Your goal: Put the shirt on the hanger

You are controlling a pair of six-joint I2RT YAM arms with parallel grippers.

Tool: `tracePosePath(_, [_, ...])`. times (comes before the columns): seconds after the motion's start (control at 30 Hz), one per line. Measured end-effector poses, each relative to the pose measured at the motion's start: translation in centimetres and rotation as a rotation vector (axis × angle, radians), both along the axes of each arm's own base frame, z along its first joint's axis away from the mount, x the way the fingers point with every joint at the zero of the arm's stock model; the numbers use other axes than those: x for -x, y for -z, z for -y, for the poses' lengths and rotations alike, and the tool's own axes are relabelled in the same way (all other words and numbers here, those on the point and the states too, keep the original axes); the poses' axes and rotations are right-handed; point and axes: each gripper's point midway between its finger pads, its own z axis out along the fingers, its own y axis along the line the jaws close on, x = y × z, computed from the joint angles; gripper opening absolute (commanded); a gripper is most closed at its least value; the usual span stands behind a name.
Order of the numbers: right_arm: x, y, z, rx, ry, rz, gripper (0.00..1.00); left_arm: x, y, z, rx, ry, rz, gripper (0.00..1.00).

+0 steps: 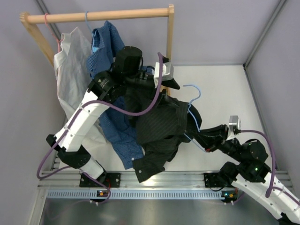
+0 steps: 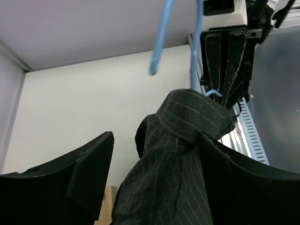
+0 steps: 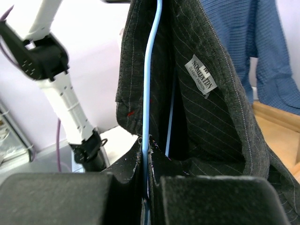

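The black pinstriped shirt (image 1: 159, 124) hangs bunched over the middle of the table, between the two arms. The light-blue hanger (image 1: 198, 93) has its hook sticking out above the shirt's right side, and its wire runs down inside the cloth. My right gripper (image 1: 194, 137) is shut on the hanger wire (image 3: 151, 70), with the shirt (image 3: 206, 117) and its neck label draped round it. My left gripper (image 1: 168, 86) is at the top of the shirt. In the left wrist view it (image 2: 157, 140) stands wide open with shirt cloth (image 2: 178, 154) between the fingers, below the hanger (image 2: 193, 56).
A wooden clothes rack (image 1: 98, 16) stands at the back left. On it hang a blue patterned shirt (image 1: 105, 42) and a pale grey shirt (image 1: 70, 70), the latter on a pink hanger (image 1: 46, 18). The white table (image 1: 220, 89) reaches the right wall. A metal rail (image 1: 164, 180) runs along the front.
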Motion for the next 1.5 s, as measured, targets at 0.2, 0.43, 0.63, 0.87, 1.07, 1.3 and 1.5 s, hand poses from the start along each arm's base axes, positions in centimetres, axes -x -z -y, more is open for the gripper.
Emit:
tracePosePath(0.2, [1.4, 0.1, -0.5, 0.037, -0.077, 0.036, 0.0, -0.1, 1.6, -2.0, 0.0, 0.105, -0.125, 0.7])
tracePosePath(0.43, [2.1, -0.4, -1.1, 0.075, -0.127, 0.062, 0.0, 2.4, 1.3, -2.2, 0.022, 0.233, -0.203, 0.8])
tracePosePath(0.63, [1.7, -0.1, -1.8, 0.128, -0.138, 0.047, 0.0, 3.5, 3.1, -1.9, -0.02, 0.251, -0.304, 0.5])
tracePosePath(0.87, [0.9, 0.6, -2.1, 0.166, -0.121, 0.019, 0.0, 4.5, 3.9, -2.1, -0.041, 0.255, -0.344, 0.0])
tracePosePath(1.07, [0.5, 0.6, -1.7, 0.168, -0.083, 0.028, 0.21, 4.8, 4.0, -2.6, -0.042, 0.238, -0.311, 0.0])
tracePosePath(1.3, [-1.4, -1.3, 2.1, 0.133, 0.151, -0.015, 0.78, 2.7, 4.6, -2.4, -0.083, 0.081, -0.313, 0.0])
tracePosePath(1.5, [-3.5, 0.6, 7.5, 0.01, 0.43, -0.235, 0.71, -1.4, 4.2, -2.2, -0.056, -0.192, -0.309, 0.0])
